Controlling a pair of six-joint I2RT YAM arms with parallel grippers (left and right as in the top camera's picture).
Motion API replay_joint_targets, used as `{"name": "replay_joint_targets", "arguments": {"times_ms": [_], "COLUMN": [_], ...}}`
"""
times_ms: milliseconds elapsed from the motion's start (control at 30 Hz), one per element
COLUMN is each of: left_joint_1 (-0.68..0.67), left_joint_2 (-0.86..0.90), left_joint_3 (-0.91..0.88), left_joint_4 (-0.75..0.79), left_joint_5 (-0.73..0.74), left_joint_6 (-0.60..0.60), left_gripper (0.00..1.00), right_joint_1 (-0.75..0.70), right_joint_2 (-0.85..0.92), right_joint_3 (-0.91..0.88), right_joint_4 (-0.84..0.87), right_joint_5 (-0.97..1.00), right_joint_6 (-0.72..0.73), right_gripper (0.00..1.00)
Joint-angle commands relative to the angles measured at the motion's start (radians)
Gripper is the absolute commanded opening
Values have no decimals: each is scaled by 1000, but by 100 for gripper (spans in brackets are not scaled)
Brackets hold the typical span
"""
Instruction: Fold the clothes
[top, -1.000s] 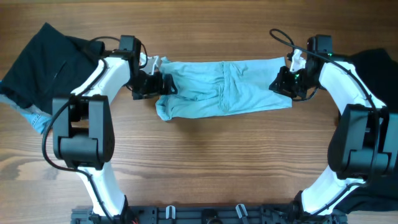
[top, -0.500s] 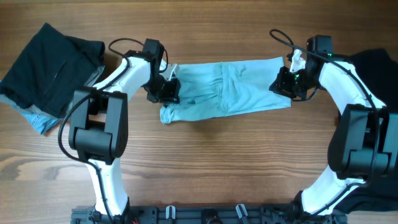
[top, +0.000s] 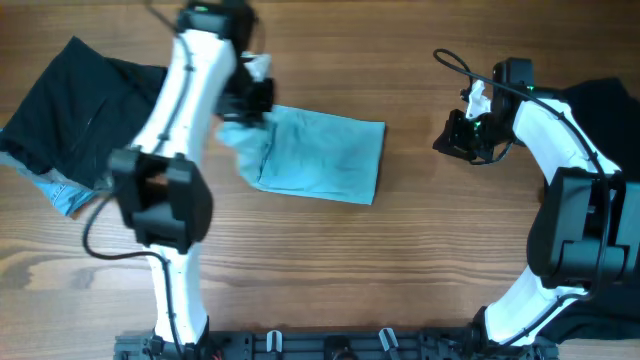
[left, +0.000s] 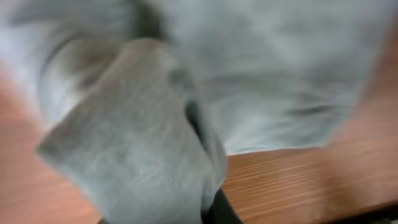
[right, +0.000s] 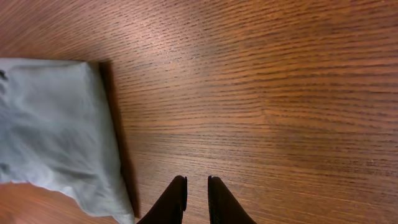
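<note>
The pale light-blue T-shirt (top: 325, 155) lies as a folded rectangle left of the table's middle. Its left edge is bunched and lifted. My left gripper (top: 250, 100) is raised over that edge and shut on the bunched cloth. In the left wrist view the T-shirt (left: 249, 74) fills much of the frame, and only one dark fingertip (left: 221, 213) shows under the fold. My right gripper (top: 456, 138) hovers over bare wood, well right of the shirt. In the right wrist view its jaws (right: 196, 182) stand a narrow gap apart with nothing between them, and the T-shirt (right: 50, 124) lies to their left.
A heap of black garments (top: 80, 100) with a bit of blue denim (top: 62, 192) under it lies at the far left. Another black garment (top: 605, 110) lies at the far right. The arms' base rail (top: 320, 345) runs along the front edge.
My left gripper shut on the shirt's left end and rose toward the back. The shirt's right end left my right gripper, and the long strip is now a shorter rectangle. The right arm stayed put.
</note>
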Motion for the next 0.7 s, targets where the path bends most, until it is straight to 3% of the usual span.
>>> {"name": "replay_joint_targets", "arguments": {"times_ms": [0,100,133,200,233,400,433,533,600,667], "left_joint_1": [-217,-359,-395,-418,-425,-334,-270,-178,-59,-1], "left_joint_2": [2,24,51,84,99,35,-10,-58,-76,-76], "left_joint_3": [9,-18,-24,-24,-24,-20,-20,-20,-20,-20], "left_joint_4": [78,183,215,229,227,152,112,77,59,46], "left_joint_5": [41,11,-1,-2,-4,-4,-4,-3,32,51], "left_joint_6": [-87,-163,-184,-195,-195,-195,-194,-179,-167,-167], "left_gripper": [8,14,41,70,100,100,100,100,100,100], "right_joint_1": [-1,-1,-1,-1,-1,-1,0,4,58,143], "right_joint_2": [-20,-20,-20,-20,-20,-20,-20,-37,-124,-191], "right_joint_3": [-3,-3,-4,-4,-3,-3,-3,-3,-3,-3], "right_joint_4": [2,2,2,2,1,-10,-21,-23,0,47], "right_joint_5": [-4,-4,-4,-4,-3,-9,-85,-173,-188,-124], "right_joint_6": [4,4,4,4,3,-34,-122,-181,-255,-234], "right_gripper": [16,17,17,24,34,37,37,37,40,43]}}
